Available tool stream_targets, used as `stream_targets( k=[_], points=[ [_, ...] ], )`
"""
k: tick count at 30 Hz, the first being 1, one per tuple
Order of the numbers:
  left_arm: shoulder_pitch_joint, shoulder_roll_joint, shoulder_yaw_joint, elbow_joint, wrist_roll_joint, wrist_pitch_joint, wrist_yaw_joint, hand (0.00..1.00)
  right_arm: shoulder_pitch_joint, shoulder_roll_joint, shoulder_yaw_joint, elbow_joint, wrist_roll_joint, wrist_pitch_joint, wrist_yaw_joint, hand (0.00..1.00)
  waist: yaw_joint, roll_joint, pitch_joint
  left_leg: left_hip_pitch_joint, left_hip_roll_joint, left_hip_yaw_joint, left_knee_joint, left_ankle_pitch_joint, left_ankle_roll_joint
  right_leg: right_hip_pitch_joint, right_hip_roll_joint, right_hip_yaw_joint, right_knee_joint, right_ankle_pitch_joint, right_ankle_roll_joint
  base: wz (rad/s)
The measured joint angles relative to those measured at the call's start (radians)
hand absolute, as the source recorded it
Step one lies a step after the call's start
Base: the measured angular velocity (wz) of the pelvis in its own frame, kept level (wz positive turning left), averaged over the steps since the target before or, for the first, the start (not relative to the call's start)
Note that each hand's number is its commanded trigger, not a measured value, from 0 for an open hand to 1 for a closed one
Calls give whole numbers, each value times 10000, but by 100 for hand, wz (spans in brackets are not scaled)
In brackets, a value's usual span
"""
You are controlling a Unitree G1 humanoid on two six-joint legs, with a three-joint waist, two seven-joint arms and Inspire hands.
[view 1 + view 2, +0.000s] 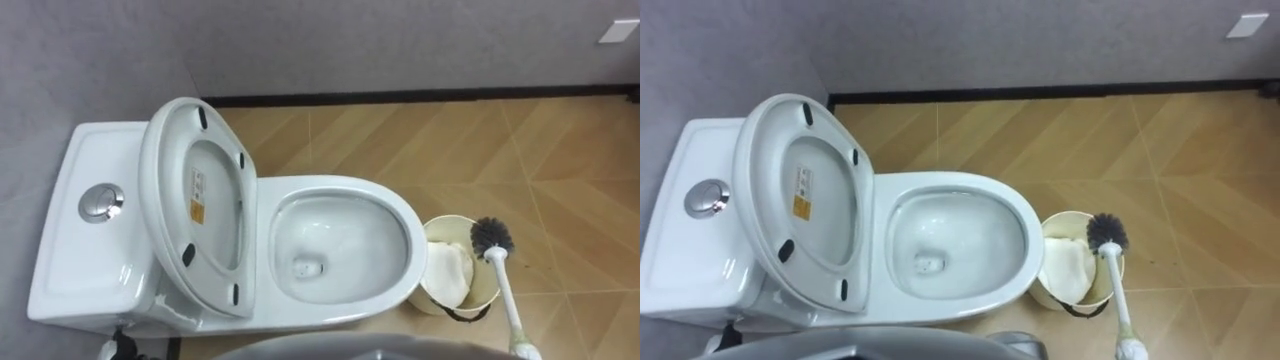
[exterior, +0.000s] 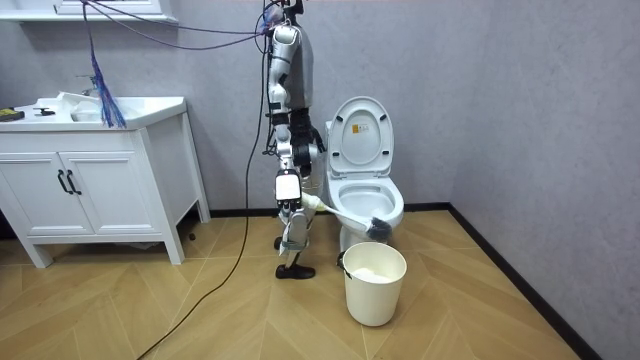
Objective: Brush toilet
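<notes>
Toilet (image 1: pixel 330 188) seat up at frame centre, brush (image 1: pixel 492 237) head over bucket (image 1: pixel 486 292) at lower right, right hand (image 2: pixel 297 207) grasping its handle

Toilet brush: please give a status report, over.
Right hand shut on toilet brush. Its head over the bucket, not yet in the bowl. Seat up, bowl unobstructed.

text: none legible | sticker (image 1: pixel 197 195) on toilet lid (image 1: pixel 165 180): unreadable
</notes>
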Motion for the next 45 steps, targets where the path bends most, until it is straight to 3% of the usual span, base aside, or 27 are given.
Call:
stream_targets(
  k=[11,17,33,45],
  points=[
    [-3,133,-99,79,161,0,-195,0,-104,1,5,-16,-158,4,-93,0,-73,19,-3,-33,-5,0,-2,0,0,-49,8,26,17,16,25,0],
    [17,133,-43,63,295,2,-330,0,-168,1,5,-43,-904,6,-132,0,-49,40,-14,-41,-5,4,-2,0,1,-55,15,40,11,18,23,0],
    [9,107,-38,70,310,6,-486,0,-457,3,5,7,-879,127,-171,0,-36,-13,-44,-52,-5,3,-2,0,0,-54,18,9,0,20,21,0],
    [-73,40,-144,236,309,18,-616,0,-482,3,50,110,-831,228,292,0,179,51,-26,-34,-2,-22,-2,0,0,-48,24,-24,-12,31,9,0]
  ],
)
